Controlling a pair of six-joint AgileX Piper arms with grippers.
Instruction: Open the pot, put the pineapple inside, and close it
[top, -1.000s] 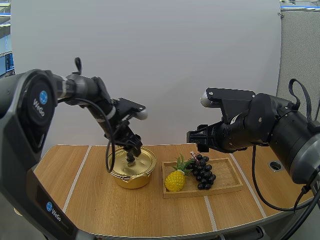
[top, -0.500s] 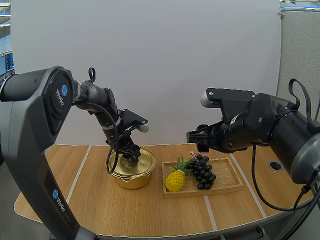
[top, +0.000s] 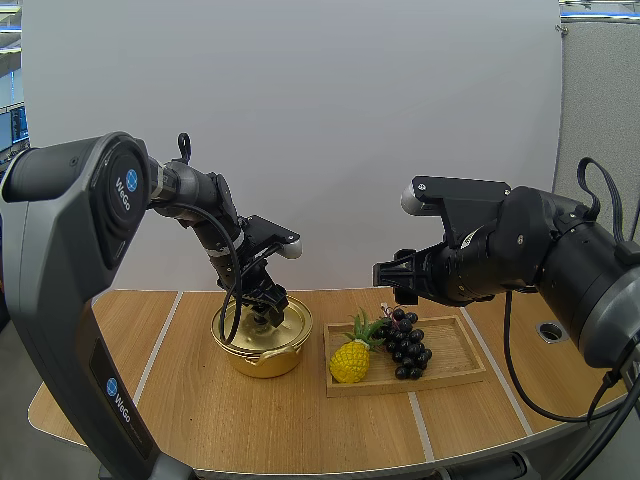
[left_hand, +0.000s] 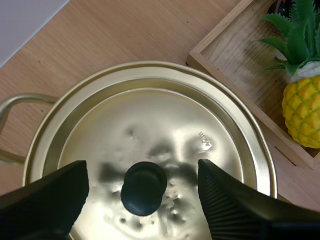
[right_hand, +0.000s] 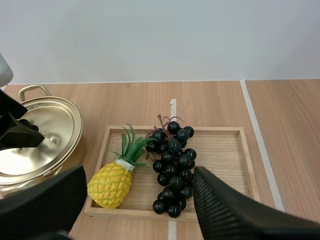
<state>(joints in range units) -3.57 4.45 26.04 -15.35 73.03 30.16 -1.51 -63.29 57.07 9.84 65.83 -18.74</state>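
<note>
L gripper (top: 264, 311) fingers spread either side of lid (left_hand: 150, 115) knob (left_hand: 144, 188), not gripping. R gripper (top: 399, 289) fingers apart, empty, above tray (right_hand: 225, 150) w/ pineapple (right_hand: 110, 186).

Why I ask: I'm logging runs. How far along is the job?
Nothing finished: the lid sits on the pot. In hand: the left tool, open, straddles its knob. Left: grasp, lift, move the pineapple from the tray, reclose. The right tool hangs open over the tray.
</note>
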